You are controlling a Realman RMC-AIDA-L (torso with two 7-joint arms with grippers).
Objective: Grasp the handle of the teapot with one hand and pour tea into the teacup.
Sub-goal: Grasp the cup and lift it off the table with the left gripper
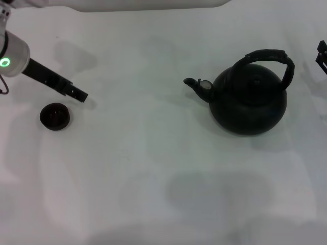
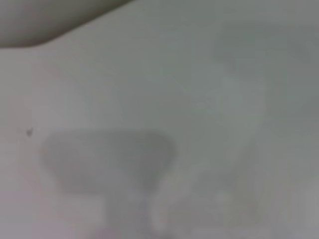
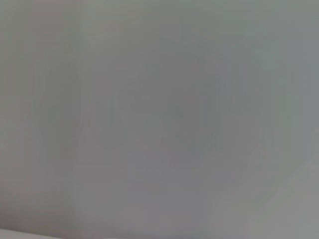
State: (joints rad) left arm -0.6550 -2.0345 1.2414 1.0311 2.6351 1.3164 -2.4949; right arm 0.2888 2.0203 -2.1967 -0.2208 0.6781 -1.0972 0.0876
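Note:
In the head view the matte-black teapot (image 1: 250, 102) stands upright on the white table, right of centre. Its short spout (image 1: 196, 85) with a grey cap points left. The ribbed arched handle (image 1: 270, 57) spans the pot's top, and nothing touches it. The tiny black teacup (image 1: 54, 116) sits far to the left. My left gripper (image 1: 82, 95) hovers just beyond and to the right of the teacup, apart from it. Only a dark sliver of my right gripper (image 1: 322, 54) shows at the right edge, right of the handle. Both wrist views show mostly bare table, with a pale, curved-edged shape at the top left corner of the left one.
The white table (image 1: 153, 168) stretches between the teacup and the teapot, with only soft shadows on it. A white robot body part runs along the top edge of the head view.

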